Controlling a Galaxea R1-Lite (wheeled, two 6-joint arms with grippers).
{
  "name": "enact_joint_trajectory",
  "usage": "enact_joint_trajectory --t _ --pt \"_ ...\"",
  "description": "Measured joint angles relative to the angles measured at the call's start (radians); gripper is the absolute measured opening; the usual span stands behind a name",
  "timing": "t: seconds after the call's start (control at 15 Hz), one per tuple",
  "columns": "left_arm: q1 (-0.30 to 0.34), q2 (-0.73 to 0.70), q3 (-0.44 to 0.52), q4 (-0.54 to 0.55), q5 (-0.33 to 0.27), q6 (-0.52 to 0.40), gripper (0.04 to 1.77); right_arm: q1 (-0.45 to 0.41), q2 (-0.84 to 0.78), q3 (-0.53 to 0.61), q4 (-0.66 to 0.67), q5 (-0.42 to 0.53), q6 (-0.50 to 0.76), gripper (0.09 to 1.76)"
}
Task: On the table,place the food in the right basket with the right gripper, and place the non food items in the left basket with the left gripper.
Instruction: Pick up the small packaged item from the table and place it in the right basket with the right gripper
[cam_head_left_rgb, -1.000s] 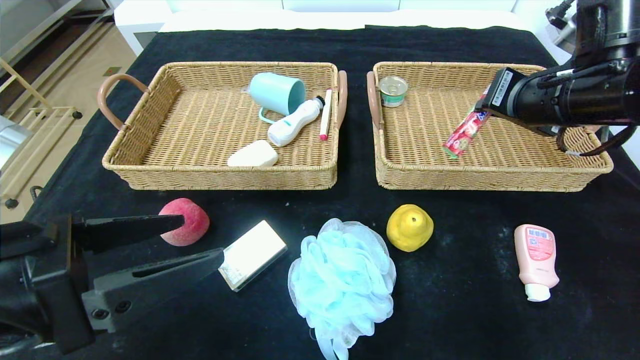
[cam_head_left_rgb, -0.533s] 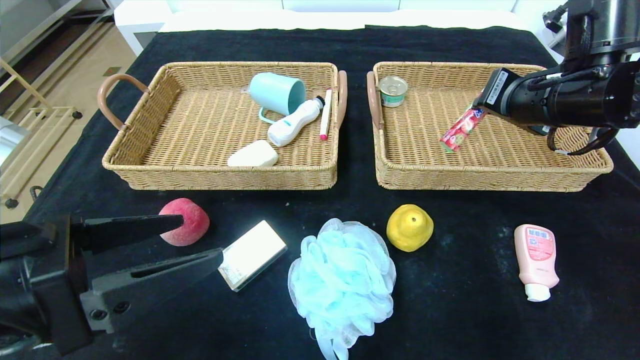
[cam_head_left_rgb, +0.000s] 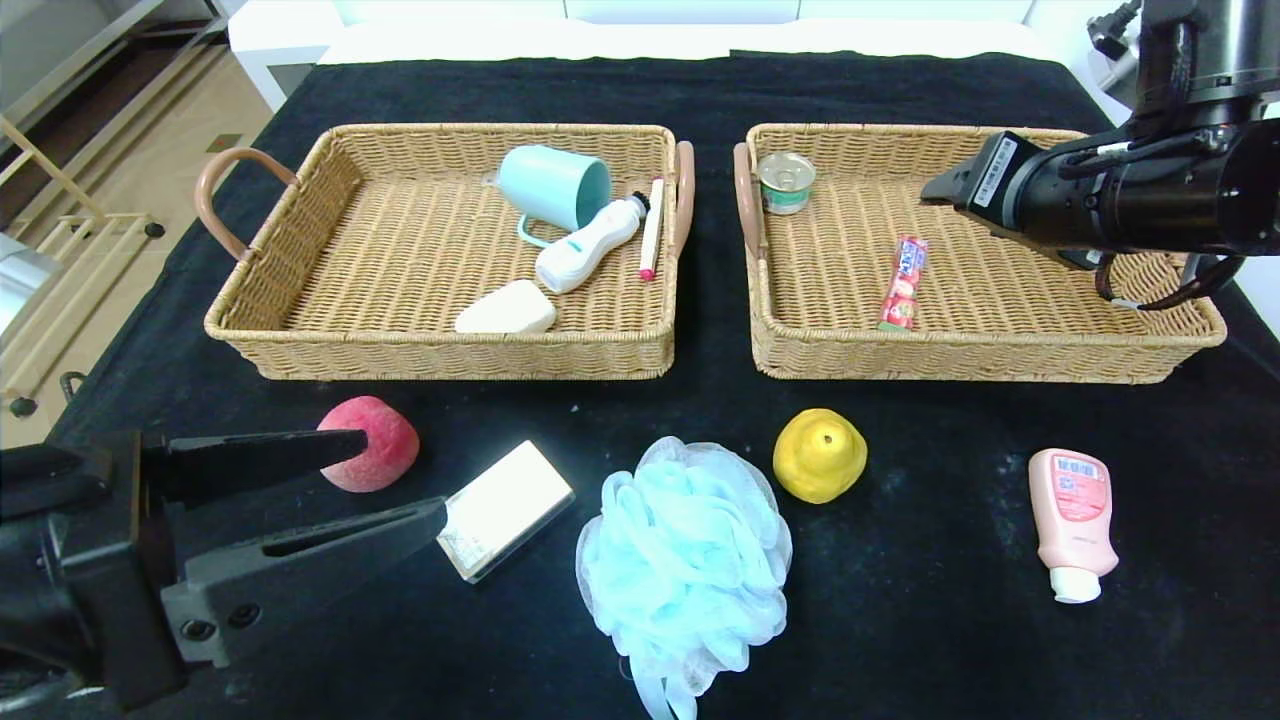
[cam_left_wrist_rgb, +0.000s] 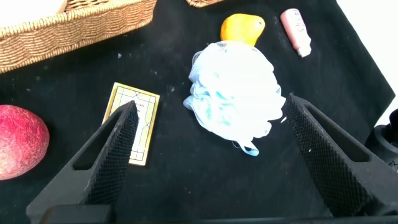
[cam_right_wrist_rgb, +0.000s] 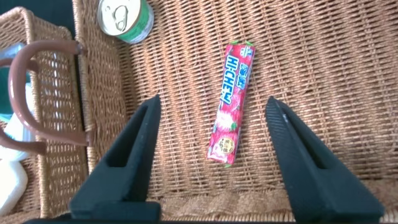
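Observation:
The red Hi-Chew candy stick (cam_head_left_rgb: 902, 283) (cam_right_wrist_rgb: 232, 102) lies flat on the floor of the right basket (cam_head_left_rgb: 980, 362). My right gripper (cam_head_left_rgb: 940, 190) (cam_right_wrist_rgb: 212, 101) hovers above it, open, with nothing between its fingers. On the table in front of the baskets sit the peach (cam_head_left_rgb: 372, 443), the white box (cam_head_left_rgb: 505, 508) with a yellow border, the pale-blue pouf (cam_head_left_rgb: 685, 560), the yellow pear (cam_head_left_rgb: 819, 455) and the pink bottle (cam_head_left_rgb: 1073, 520). My left gripper (cam_head_left_rgb: 405, 475) (cam_left_wrist_rgb: 211, 102) stands open at the front left, above the table between the peach and the box. The left basket (cam_head_left_rgb: 440, 352) is behind them.
The left basket holds a teal cup (cam_head_left_rgb: 555, 187), a white bottle (cam_head_left_rgb: 587, 245), a white-and-red pen (cam_head_left_rgb: 652, 228) and a cream lump (cam_head_left_rgb: 507, 310). A small tin can (cam_head_left_rgb: 786, 182) stands in the right basket's far left corner. The table's edges drop off at both sides.
My right gripper went from shut to open and let go of the candy stick, which dropped from a tilted hang to lie flat in the right basket. The left arm has not moved.

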Motion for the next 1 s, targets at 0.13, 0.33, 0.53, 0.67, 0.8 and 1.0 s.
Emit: enact_joint_trajectory --t 0.13,0.33,0.53,0.67,0.8,1.0 --pt "0.000 0.000 0.001 0.001 0.000 0.000 1.72 0.016 -0.026 0.033 0.005 -0.003 -0.008 1.37" --pt "0.000 -0.001 0.001 0.000 0.000 0.000 1.72 0.060 -0.101 0.142 0.013 -0.029 -0.049 1.47" --pt "0.000 -0.001 0.001 0.000 0.000 0.000 1.72 0.129 -0.203 0.271 0.014 -0.063 -0.116 1.55" --pt "0.000 -0.001 0.001 0.000 0.000 0.000 1.72 0.196 -0.272 0.334 0.018 -0.068 -0.147 1.58" --pt "0.000 -0.001 0.001 0.000 0.000 0.000 1.72 0.241 -0.320 0.366 0.032 -0.070 -0.207 1.61" --pt "0.000 -0.003 0.000 0.000 0.000 0.000 1.72 0.310 -0.350 0.384 0.134 -0.084 -0.216 1.64"
